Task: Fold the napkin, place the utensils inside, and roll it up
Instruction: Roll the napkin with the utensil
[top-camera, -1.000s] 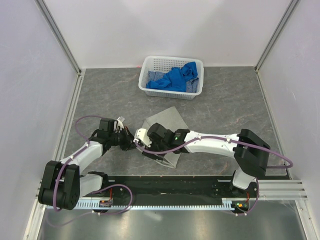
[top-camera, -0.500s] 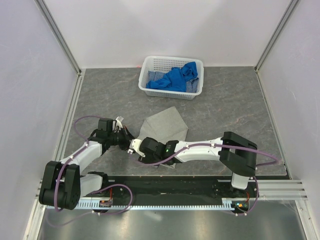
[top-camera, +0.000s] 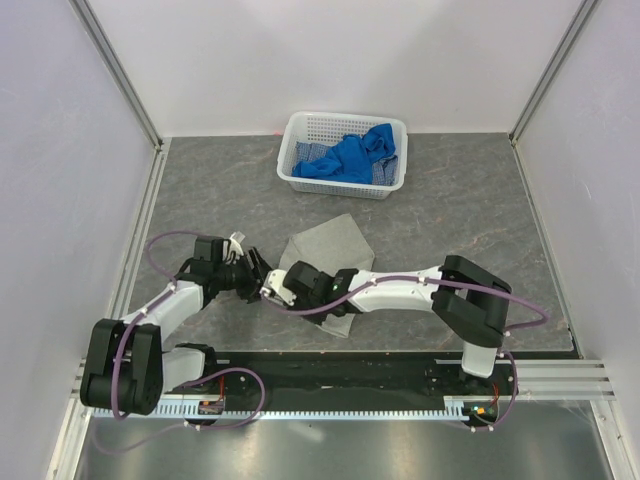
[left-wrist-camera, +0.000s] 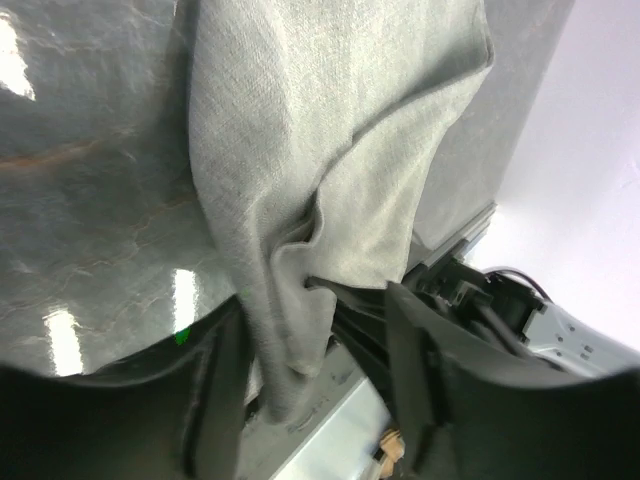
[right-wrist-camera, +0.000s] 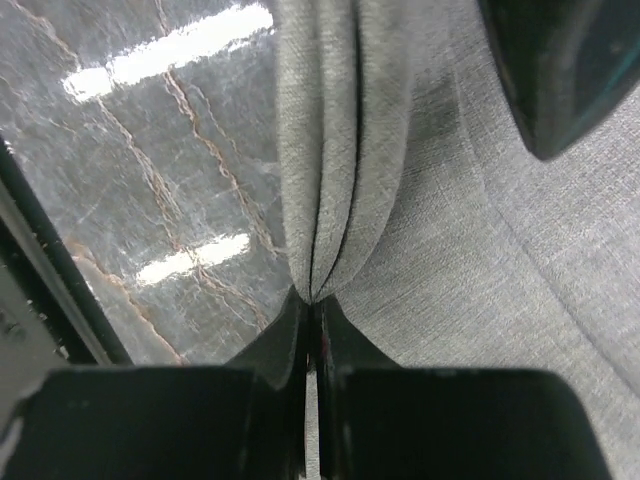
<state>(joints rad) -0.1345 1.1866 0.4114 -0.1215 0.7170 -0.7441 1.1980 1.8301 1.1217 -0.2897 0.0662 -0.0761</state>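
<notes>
The grey-beige napkin lies folded on the dark table, its near-left corner lifted. My right gripper is shut on that bunched corner, and in the right wrist view the cloth's layered edges run straight into the closed jaws. Just left of it, my left gripper is open. In the left wrist view a fold of the napkin hangs loosely between the parted fingers. The utensils are out of view.
A white basket holding bright blue cloths stands at the back centre. Both arms cross low over the near-left part of the table. A black rail runs along the near edge, and walls close in both sides.
My left gripper has opened and let go of the napkin corner. My right gripper moved down to that corner and shut on it.
</notes>
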